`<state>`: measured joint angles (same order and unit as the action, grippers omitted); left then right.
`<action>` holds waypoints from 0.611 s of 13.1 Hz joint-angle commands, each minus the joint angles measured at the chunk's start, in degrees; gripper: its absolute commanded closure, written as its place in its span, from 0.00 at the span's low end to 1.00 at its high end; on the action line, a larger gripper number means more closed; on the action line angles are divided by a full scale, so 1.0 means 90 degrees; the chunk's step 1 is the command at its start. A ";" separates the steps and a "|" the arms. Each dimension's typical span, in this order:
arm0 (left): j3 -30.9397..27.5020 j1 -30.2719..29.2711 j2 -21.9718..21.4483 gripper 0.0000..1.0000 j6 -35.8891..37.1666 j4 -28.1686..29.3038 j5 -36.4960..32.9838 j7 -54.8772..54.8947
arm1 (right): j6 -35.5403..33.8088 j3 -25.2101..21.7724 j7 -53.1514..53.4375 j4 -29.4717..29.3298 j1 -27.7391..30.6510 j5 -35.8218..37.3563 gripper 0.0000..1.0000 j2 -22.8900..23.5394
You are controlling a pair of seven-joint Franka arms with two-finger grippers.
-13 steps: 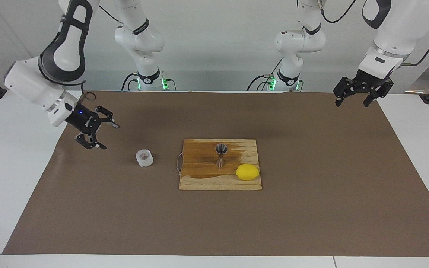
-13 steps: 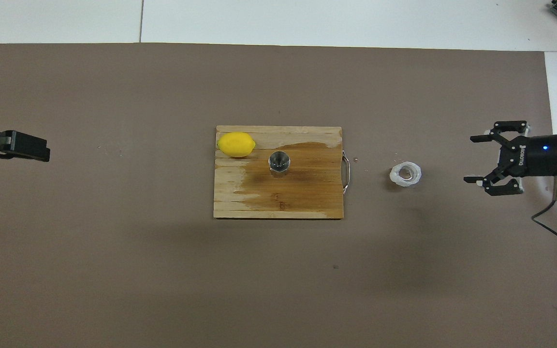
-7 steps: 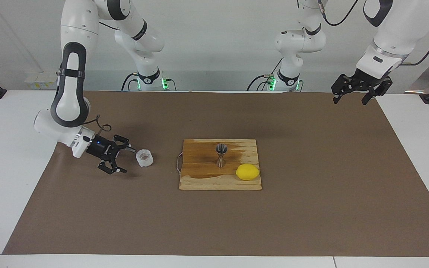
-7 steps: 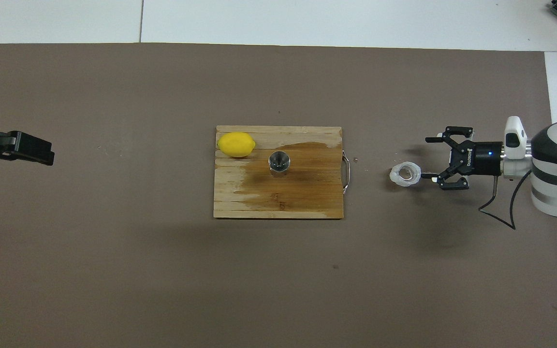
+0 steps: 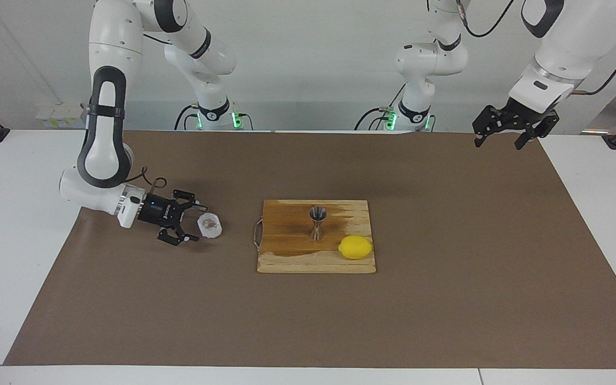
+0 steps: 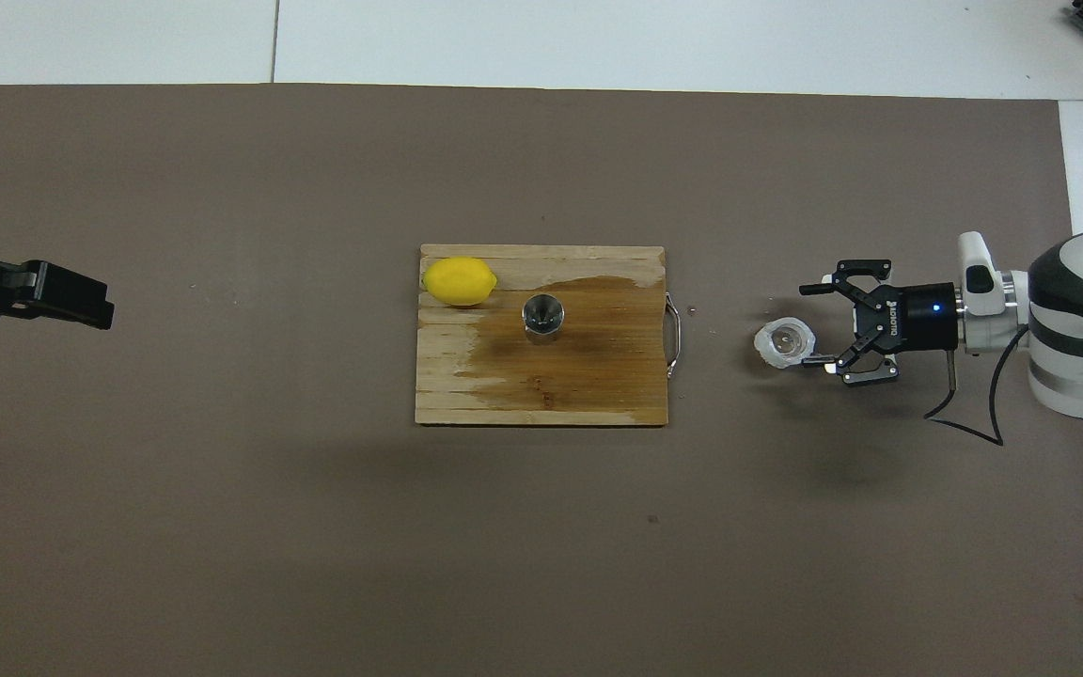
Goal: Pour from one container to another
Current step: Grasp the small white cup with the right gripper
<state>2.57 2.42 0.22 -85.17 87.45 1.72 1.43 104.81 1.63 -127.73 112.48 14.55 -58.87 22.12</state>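
Now, in the facing view, I see my right claw [image 5: 194,222] low on the desk [image 5: 19,224] at the right arm's end, its fingers spread wide and lying level beside the glass cup [image 5: 209,225]. Half a second ago the claw sat just short of the cup; it has since slid in, so one fingertip lies at the cup's rim on the side nearer the robots, the other alongside it on the side farther from them. I cannot tell whether either touches the glass. The cup sits on the brown mat [image 5: 447,299], beside the cutting board [image 5: 286,262]. The steel jigger [image 5: 317,222] stands upright on the board, with the lemon [image 5: 355,247] just beside it at the board's corner; neither has moved. My left claw [image 5: 502,138] waits, open, raised over the mat's edge at the left arm's end, a touch higher than before.

From overhead, the right claw [image 6: 816,322] only just reaches the cup [image 6: 783,343], which seems nudged slightly toward the board [image 6: 598,395]. The jigger [image 6: 542,315] and lemon [image 6: 459,280] hold their places. The left claw [image 6: 62,299] shows only as a dark block at the frame's edge.
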 commanded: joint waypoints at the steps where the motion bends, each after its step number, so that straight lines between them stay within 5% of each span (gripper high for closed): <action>1: -0.0032 -0.0054 -0.0083 0.00 0.0108 0.0040 0.0072 0.0017 | 0.0452 0.0034 -0.0172 0.0391 -0.0151 0.0027 0.00 -0.0124; 8: -0.0022 -0.0034 -0.0083 0.00 0.0108 0.0040 0.0072 0.0017 | 0.1068 0.0034 -0.0417 0.0754 -0.0259 -0.0197 0.00 -0.0056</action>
<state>2.51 2.34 0.22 -85.04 87.45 1.76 1.42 112.54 1.73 -129.94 117.82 12.23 -58.95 22.35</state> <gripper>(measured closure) 0.000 0.000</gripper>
